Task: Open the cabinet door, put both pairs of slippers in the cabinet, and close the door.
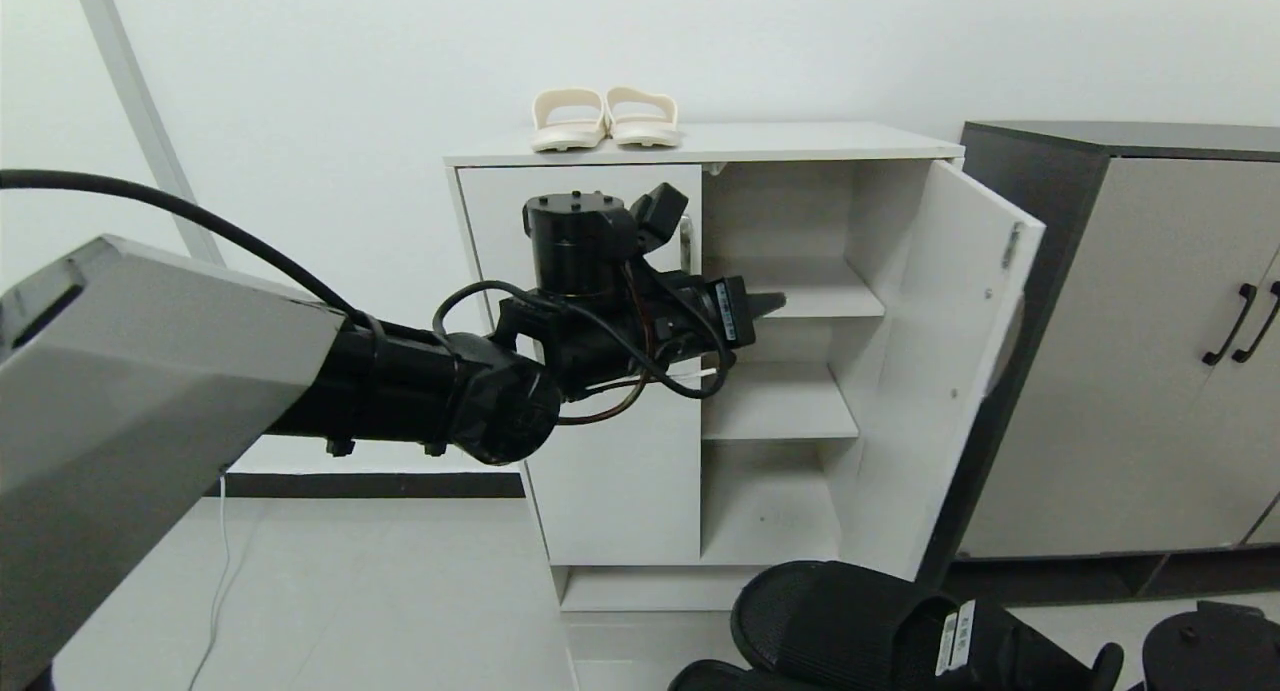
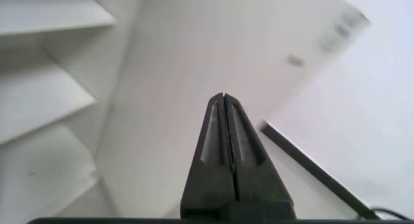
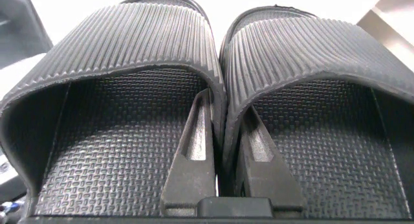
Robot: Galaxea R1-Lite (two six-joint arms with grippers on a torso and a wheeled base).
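Observation:
A white cabinet (image 1: 700,143) stands against the wall with its right door (image 1: 940,371) swung open, showing bare shelves (image 1: 780,406). A cream pair of slippers (image 1: 605,118) sits on its top. My left gripper (image 1: 772,300) is shut and holds nothing; it hangs in front of the open compartment at the level of the upper shelf. In the left wrist view that gripper (image 2: 224,100) points at the inner face of the door (image 2: 194,49). A black pair of slippers (image 1: 830,611) is low at the front right. My right gripper (image 3: 225,106) is shut on the black slippers' (image 3: 129,49) two adjoining straps, one finger inside each.
The cabinet's left door (image 1: 620,491) is closed. A dark grey cabinet (image 1: 1130,351) with black handles stands right beside the open door. Pale floor (image 1: 380,591) lies open to the left of the white cabinet, with a thin white cable along it.

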